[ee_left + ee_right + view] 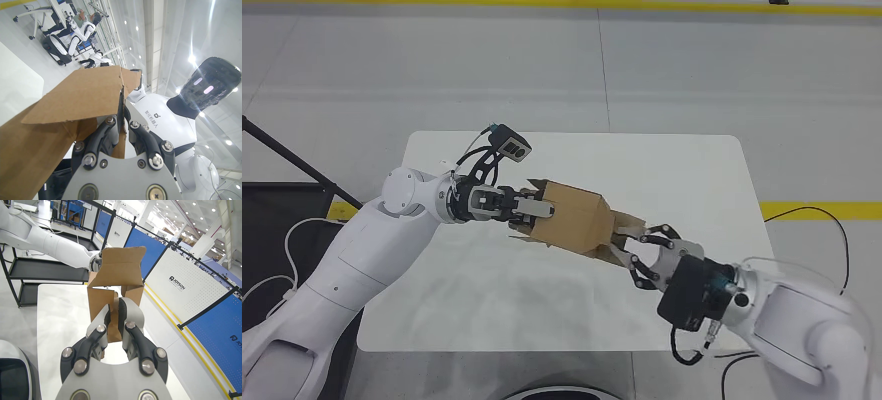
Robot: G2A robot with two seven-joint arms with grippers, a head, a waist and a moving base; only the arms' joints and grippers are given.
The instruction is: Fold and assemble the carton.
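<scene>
Bright hall, seen from my station.
Grey floor [742, 70], yellow line [822, 210], white table [682, 170]. Beyond my right gripper [115, 306] stand pegboard panels [198, 275] and a black rack [37, 268]. Ceiling lights [191, 58] glare.

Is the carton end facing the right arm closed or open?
Open. In the right wrist view the carton has one flap raised, and the right end effector is part open at the carton's open end.

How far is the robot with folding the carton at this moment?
Done: the carton is already opened into a rectangular sleeve. In hand: it is held over the table, the left pincer shut on one end, the right pincer part open at the other. Left: the end flaps stand open, so closing them remains.
</scene>
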